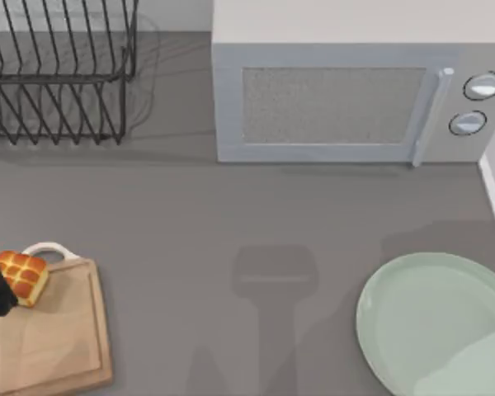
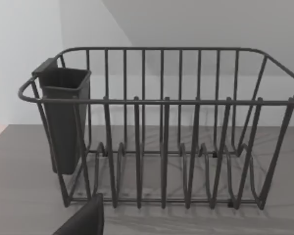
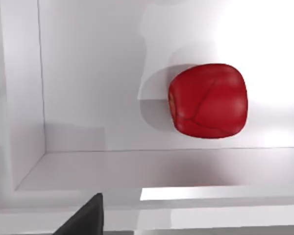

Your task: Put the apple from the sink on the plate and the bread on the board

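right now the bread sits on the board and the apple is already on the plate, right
Not quite. The bread does sit at the board's handle end, but the apple is not on the plate: the right wrist view shows it lying in the white sink, and the top view shows the plate bare.

Top view looks down at a slant; left wrist faces the dish rack nearby, which top shares
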### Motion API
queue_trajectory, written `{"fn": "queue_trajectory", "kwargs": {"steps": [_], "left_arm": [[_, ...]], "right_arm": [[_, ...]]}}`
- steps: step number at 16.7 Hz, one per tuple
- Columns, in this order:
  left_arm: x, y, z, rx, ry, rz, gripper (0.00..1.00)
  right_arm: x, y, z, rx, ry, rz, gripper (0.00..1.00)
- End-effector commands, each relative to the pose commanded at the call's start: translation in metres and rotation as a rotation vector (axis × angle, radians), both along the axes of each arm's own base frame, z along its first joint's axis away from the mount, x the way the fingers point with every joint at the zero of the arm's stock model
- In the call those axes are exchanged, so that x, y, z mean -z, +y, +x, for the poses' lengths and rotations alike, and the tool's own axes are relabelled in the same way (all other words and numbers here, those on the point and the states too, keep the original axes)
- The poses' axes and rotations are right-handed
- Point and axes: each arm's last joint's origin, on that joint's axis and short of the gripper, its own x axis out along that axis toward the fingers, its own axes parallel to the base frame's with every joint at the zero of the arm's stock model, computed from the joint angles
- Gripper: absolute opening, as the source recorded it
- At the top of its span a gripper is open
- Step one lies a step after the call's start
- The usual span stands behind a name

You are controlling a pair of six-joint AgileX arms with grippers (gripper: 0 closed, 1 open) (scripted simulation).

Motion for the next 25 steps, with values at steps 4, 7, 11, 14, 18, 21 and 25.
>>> {"fn": "queue_trajectory", "kwargs": {"steps": [4,7,11,14,18,21,25], "left_arm": [[0.0,0.0,0.0,0.0,0.0,0.0,1.0],[0.0,0.0,0.0,0.0,0.0,0.0,1.0],[0.0,0.0,0.0,0.0,0.0,0.0,1.0],[0.0,0.0,0.0,0.0,0.0,0.0,1.0],[0.0,0.0,0.0,0.0,0.0,0.0,1.0],[0.0,0.0,0.0,0.0,0.0,0.0,1.0],[0.0,0.0,0.0,0.0,0.0,0.0,1.0]], "right_arm": [[0.032,-0.022,0.03,0.001,0.179,0.052,1.0],[0.042,-0.029,0.037,0.001,0.225,0.067,1.0],[0.041,-0.027,0.037,-0.003,0.223,0.066,1.0],[0.054,-0.028,0.039,-0.002,0.229,0.068,1.0],[0.107,-0.031,0.046,-0.001,0.225,0.067,1.0],[0.153,-0.031,0.046,0.0,0.21,0.062,1.0],[0.193,-0.029,0.038,0.001,0.223,0.067,1.0]]}}
